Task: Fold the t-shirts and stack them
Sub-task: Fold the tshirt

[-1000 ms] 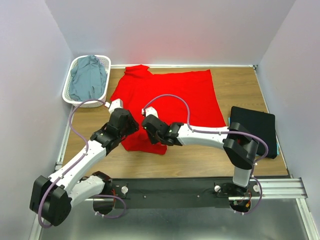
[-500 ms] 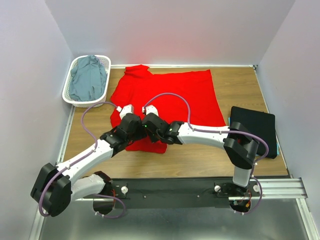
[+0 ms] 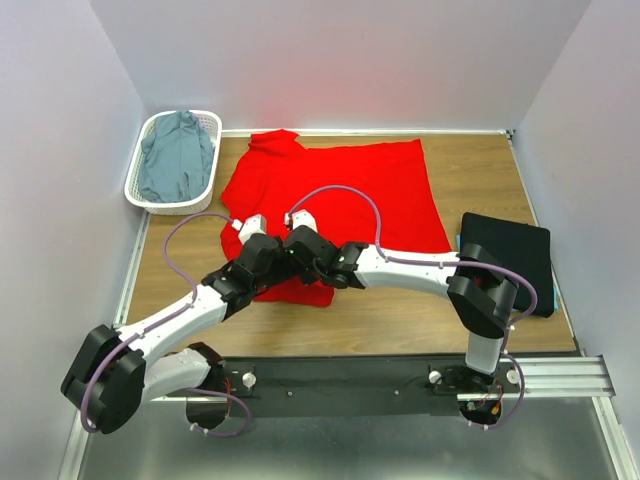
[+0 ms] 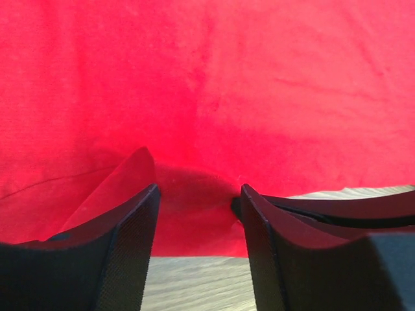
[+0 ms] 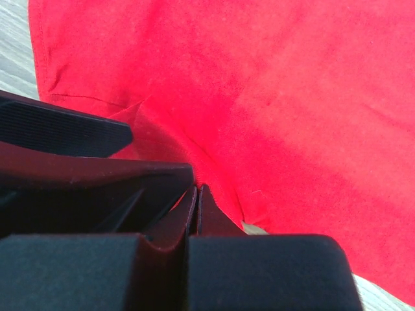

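Near the front of the desk (image 3: 480, 170), the left pincer (image 4: 198, 191) has slid in beside the right pincer (image 5: 196, 191) and spread wider, straddling the bump of red shirt (image 3: 350, 190) that the right one pinches. A second grip looks due. The shirt lies spread mid-desk, long axis left-right, neck apparently leftward.

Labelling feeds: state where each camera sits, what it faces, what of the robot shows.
Top external: above, behind the bases, overlooking table, left arm, right arm, red t-shirt.
Left wrist: on its arm, facing the shirt's edge between open left jaws.
Right wrist: facing the shirt past shut right jaws.
Shared: both wrists see red cloth.
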You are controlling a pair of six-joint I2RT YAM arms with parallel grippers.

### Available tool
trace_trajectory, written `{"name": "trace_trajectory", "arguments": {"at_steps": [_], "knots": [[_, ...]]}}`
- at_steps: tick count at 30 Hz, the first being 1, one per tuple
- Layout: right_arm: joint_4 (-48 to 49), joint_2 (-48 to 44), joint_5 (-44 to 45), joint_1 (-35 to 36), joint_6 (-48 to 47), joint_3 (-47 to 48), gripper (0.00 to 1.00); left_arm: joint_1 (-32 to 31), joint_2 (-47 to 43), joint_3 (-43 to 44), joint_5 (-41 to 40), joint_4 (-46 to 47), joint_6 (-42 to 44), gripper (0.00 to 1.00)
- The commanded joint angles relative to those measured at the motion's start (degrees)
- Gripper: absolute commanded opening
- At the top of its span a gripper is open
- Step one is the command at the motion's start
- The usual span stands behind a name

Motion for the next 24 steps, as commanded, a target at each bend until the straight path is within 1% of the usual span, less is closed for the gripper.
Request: {"name": "trace_trajectory", "arguments": {"at_steps": [1,13,24], "knots": [[0.67,-1.25,-0.89,-0.27,1.03,-1.02,0.03,-0.36,-0.23,-1.67,1.55,5.13,-1.88,0.6],[0.84,-2.22,-0.54,-0.36,1.73,-2.07,0.02,-0.36,1.96,-1.94,-1.0,2.06,-4.26,0.58],[0.85,-3.1,-0.54,-0.36,1.99,-2.52,0.02,-0.27,3.28,-2.38,-0.38,4.43,-4.52,0.57]]}}
